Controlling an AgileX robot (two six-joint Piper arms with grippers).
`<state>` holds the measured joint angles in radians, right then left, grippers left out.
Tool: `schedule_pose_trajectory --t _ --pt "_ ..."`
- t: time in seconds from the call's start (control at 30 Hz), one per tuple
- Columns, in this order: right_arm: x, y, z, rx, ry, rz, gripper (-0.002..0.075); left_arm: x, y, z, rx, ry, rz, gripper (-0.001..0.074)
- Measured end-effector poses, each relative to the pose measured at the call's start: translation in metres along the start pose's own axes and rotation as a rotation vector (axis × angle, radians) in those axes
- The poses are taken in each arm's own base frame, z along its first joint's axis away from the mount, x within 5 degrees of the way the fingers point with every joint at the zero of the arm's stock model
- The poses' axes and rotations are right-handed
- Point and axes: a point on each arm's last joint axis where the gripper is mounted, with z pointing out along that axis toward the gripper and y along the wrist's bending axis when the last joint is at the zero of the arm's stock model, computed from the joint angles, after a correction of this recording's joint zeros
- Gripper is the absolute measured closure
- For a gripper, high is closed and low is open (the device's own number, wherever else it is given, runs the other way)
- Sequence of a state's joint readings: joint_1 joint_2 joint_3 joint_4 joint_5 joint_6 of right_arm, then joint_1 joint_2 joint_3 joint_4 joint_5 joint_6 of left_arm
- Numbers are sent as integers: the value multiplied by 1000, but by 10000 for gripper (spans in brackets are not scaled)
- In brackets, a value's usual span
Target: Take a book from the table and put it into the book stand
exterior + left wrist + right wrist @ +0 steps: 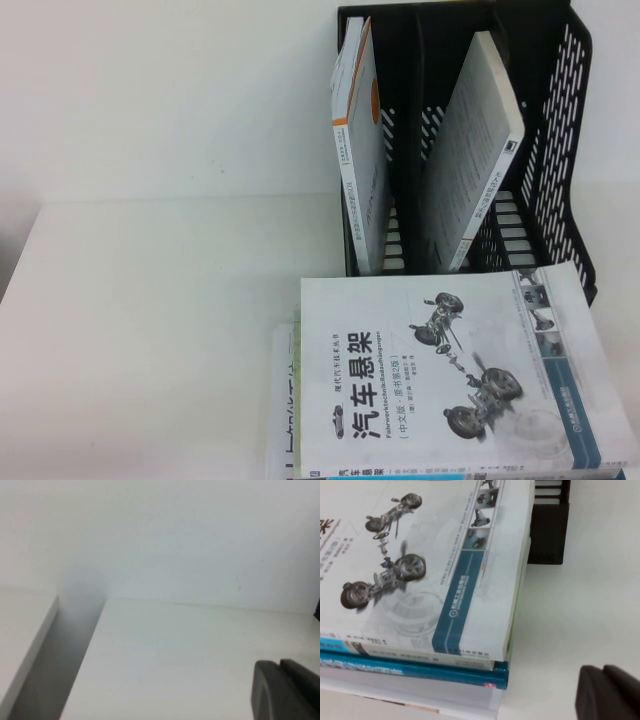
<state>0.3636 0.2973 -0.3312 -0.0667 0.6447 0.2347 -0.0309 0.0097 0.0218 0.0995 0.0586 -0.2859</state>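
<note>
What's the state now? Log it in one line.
left gripper: fingers shut, over bare table | right gripper: fingers shut, beside book stack | book stand: two books leaning inside | nothing held

- The white surface [150, 330] carries everything.
- The black book stand [560, 150] sits on its far right part, two books leaning in its slots.
- A stack of books [300, 400] lies flat at the near edge, just in front of the stand; a white book with a car-suspension drawing [450, 380] tops the stack.
</note>
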Motion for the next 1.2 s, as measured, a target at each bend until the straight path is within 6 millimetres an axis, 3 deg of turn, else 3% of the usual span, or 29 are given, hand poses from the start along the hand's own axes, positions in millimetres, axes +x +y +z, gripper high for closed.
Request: schedule_pose_trajectory --t 0.3,1.2 --pt "0 0 0 -1 -2 0 720 21 1 -4 -19 225 -39 737" --pt "0 0 0 -1 -2 0 720 21 1 -4 -10 230 29 737"
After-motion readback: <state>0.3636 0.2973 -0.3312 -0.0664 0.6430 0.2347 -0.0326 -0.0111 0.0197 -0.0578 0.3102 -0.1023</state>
